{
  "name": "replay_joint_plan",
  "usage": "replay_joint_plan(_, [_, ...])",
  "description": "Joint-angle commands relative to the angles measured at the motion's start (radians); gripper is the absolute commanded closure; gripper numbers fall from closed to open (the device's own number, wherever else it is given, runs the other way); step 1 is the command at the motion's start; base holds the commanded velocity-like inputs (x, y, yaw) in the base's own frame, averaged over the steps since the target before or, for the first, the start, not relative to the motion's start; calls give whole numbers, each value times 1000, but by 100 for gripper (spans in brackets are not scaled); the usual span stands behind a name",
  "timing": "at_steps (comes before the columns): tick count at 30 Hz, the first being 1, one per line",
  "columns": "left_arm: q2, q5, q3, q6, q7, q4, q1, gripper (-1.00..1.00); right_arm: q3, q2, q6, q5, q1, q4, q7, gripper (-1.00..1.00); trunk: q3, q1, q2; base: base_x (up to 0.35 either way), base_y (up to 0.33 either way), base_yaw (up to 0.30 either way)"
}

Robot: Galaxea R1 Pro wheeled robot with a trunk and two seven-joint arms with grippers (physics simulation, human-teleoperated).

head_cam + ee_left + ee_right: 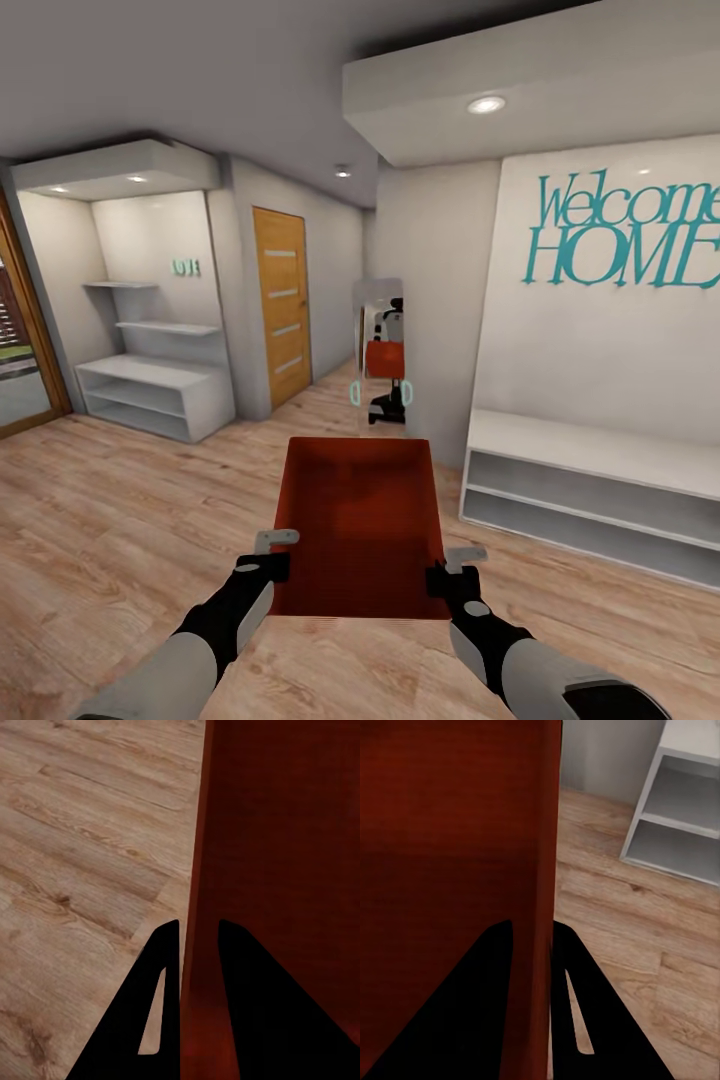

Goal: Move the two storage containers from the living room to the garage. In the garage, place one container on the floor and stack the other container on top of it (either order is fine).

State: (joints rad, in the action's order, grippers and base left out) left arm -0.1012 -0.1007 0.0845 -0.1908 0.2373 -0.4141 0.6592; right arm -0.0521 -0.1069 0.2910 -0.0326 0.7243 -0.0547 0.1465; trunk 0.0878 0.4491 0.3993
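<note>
I hold one orange-red storage container (360,520) level in front of me, above a light wood plank floor. My left gripper (268,568) is shut on its left wall near the near corner; the left wrist view shows that wall (196,870) pinched between the two black fingers (161,1005). My right gripper (445,578) is shut on the right wall, which runs between its fingers (566,1012) in the right wrist view as a thin red edge (546,855). The container looks empty inside.
A tall mirror (380,355) straight ahead reflects me and the bin. A white low shelf bench (590,490) stands at the right under a "Welcome HOME" wall. White shelving (155,395) fills the left alcove, beside a wooden door (282,300). A glass door (20,350) is at far left.
</note>
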Motion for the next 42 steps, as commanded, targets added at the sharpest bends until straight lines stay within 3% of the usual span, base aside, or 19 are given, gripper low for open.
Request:
replay_joint_plan(1, [2, 18, -40, 73, 27, -5, 0, 100, 47, 0, -1, -14, 0, 1, -10, 100, 0, 1, 1, 322, 0, 0])
replay_joint_plan(23, [2, 18, -40, 73, 27, -6, 0, 100, 47, -1, 0, -14, 0, 1, -9, 100, 0, 1, 1, 322, 0, 4])
replay_joint_plan(42, [2, 18, -40, 73, 27, -8, 0, 100, 47, 0, 2, -14, 0, 0, -12, 100, 0, 1, 1, 322, 0, 251])
